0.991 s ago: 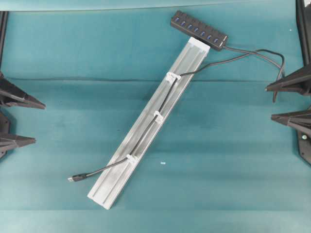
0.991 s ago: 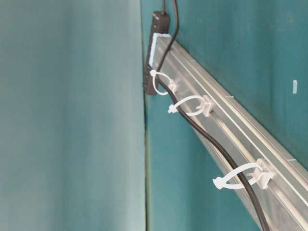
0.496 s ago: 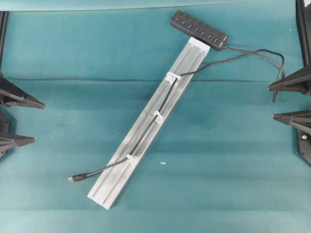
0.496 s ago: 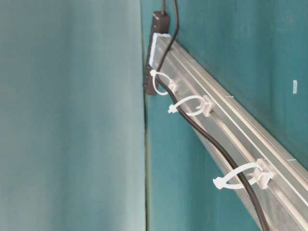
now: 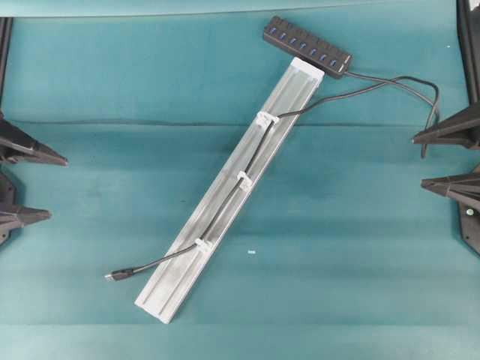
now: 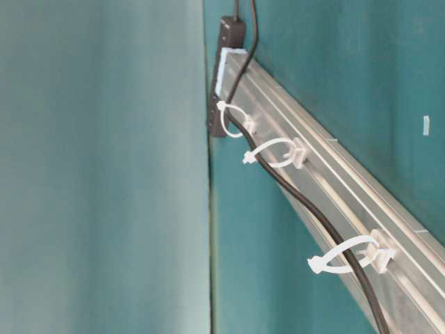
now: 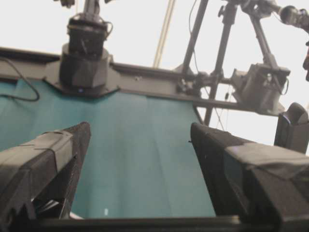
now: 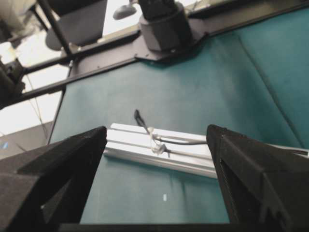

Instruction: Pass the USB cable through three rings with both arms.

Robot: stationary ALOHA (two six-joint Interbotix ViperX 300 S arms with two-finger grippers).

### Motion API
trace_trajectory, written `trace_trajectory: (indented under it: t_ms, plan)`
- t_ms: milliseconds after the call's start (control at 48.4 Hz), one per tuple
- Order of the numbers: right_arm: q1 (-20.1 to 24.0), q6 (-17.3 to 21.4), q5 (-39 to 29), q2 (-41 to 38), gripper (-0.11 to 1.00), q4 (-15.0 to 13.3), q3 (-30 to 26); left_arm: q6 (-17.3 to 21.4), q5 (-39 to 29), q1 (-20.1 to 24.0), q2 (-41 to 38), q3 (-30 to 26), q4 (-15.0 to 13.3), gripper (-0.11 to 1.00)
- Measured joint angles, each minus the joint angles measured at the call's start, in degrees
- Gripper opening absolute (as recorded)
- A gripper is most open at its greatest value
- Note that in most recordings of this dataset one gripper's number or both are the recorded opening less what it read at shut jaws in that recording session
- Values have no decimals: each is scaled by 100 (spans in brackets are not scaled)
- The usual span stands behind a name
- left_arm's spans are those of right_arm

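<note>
Both grippers, left (image 5: 52,187) and right (image 5: 416,161), spread wide and holding nothing, parked at the table edges. Cable (image 5: 225,202) lying along the rail (image 5: 247,161), threaded through all three rings (image 5: 244,180), plug (image 5: 112,276) beyond the last. Seemingly done.

We see a brushed silver metal rail (image 5: 225,202), translucent white plastic rings (image 6: 344,254), and matt teal cloth (image 5: 360,247).

The overhead view is looking straight down on the whole bench (image 5: 90,82). The table-level view is sitting close beside the rail (image 6: 334,188), turned sideways. Each wrist view is facing across the bench; the right one is sharing the rail (image 8: 183,154).
</note>
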State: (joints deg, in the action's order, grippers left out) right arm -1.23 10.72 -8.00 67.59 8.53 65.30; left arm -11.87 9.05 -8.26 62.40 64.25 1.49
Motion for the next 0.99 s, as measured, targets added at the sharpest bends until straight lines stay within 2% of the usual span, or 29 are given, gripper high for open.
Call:
trace_trajectory:
  t_ms: [434, 991]
  plan:
    - [9, 9, 0, 0, 90, 0, 0, 88, 185, 0, -18, 202, 0, 91]
    - [18, 9, 536, 53, 90, 0, 185, 211, 105, 0, 79, 343, 0, 91]
